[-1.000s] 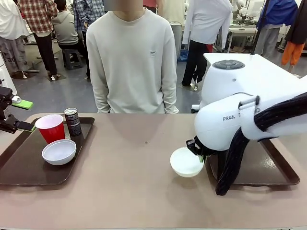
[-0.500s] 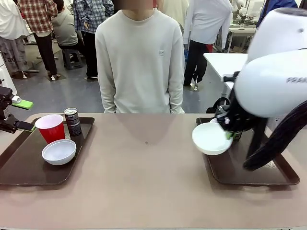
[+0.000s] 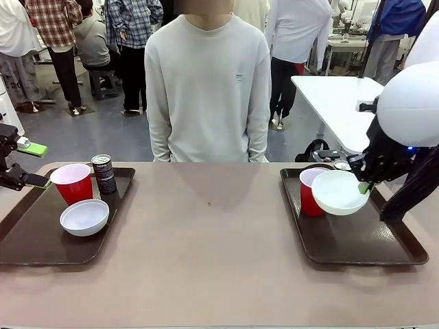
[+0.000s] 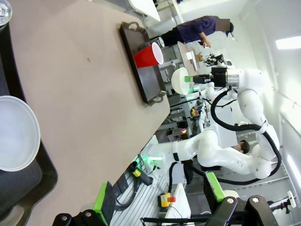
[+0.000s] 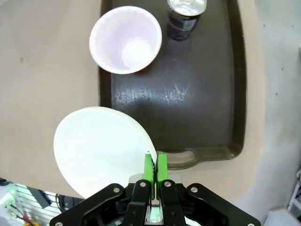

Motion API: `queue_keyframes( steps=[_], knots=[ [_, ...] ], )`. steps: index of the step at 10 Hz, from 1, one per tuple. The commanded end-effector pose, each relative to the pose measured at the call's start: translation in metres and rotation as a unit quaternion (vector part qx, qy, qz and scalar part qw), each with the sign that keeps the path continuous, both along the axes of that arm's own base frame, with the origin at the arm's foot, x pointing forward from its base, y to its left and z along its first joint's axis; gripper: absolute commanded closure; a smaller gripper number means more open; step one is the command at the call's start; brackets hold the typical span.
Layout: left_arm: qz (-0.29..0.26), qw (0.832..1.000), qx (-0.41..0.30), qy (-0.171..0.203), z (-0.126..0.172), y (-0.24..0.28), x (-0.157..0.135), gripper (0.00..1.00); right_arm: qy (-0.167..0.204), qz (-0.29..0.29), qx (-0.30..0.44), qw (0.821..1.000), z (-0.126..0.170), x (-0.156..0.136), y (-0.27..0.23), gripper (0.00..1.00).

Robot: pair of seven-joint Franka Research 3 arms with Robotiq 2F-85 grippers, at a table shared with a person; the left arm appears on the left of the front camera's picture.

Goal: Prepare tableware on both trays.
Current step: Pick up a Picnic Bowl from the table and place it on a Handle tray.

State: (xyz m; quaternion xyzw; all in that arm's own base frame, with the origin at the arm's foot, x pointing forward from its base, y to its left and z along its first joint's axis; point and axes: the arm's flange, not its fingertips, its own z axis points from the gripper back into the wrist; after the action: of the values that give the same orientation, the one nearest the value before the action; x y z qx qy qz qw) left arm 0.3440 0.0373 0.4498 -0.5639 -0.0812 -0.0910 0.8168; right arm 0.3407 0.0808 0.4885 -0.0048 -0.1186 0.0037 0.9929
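Right arm carries a white bowl above the right-hand tray, pinched by its rim.

The right gripper [image 5: 154, 165] has its green pads pressed together on the edge of the bowl [image 3: 339, 192], which hangs tilted over the right tray [image 3: 384, 257], clear of its floor. On that tray, just beside the lifted bowl, stands a red cup [image 3: 309, 192]; a dark can [image 5: 185, 17] stands beyond it, toward the tray's far end. Well apart from this tray, the left tray [image 3: 27, 250] holds a second red cup [image 3: 73, 183], a second can [image 3: 104, 173] and a second bowl [image 3: 84, 217]. At that tray's outer edge the left gripper [image 3: 30, 164] waits with its jaws spread wide, holding nothing.
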Motion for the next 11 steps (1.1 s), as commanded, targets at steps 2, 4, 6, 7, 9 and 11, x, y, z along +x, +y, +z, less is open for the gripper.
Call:
queue_keyframes(
  steps=[2,4,6,7,9,11],
  knots=[
    [-0.003,1.0,-0.003,-0.001,0.002,0.0,0.002,0.0,0.0,0.0,0.0,1.0,0.0,0.0,0.0,0.96],
    [-0.003,1.0,-0.003,-0.001,0.002,0.0,0.002,0.0,0.047,0.023,-0.006,0.999,-0.042,0.036,-0.014,0.96],
    [-0.003,1.0,-0.003,-0.001,0.002,0.0,0.002,0.0,0.091,0.022,0.01,0.996,-0.068,0.053,-0.023,0.96],
    [-0.003,1.0,-0.003,-0.001,0.002,0.0,0.002,0.0,0.101,0.026,0.016,0.994,-0.076,0.06,-0.024,0.96],
    [-0.003,1.0,-0.003,-0.001,0.002,0.0,0.002,0.0,0.111,0.028,0.012,0.993,-0.094,0.074,-0.026,0.96],
    [-0.003,1.0,-0.003,-0.001,0.002,0.0,0.002,0.0,0.111,0.031,0.009,0.993,-0.109,0.084,-0.03,0.96]
  ],
)
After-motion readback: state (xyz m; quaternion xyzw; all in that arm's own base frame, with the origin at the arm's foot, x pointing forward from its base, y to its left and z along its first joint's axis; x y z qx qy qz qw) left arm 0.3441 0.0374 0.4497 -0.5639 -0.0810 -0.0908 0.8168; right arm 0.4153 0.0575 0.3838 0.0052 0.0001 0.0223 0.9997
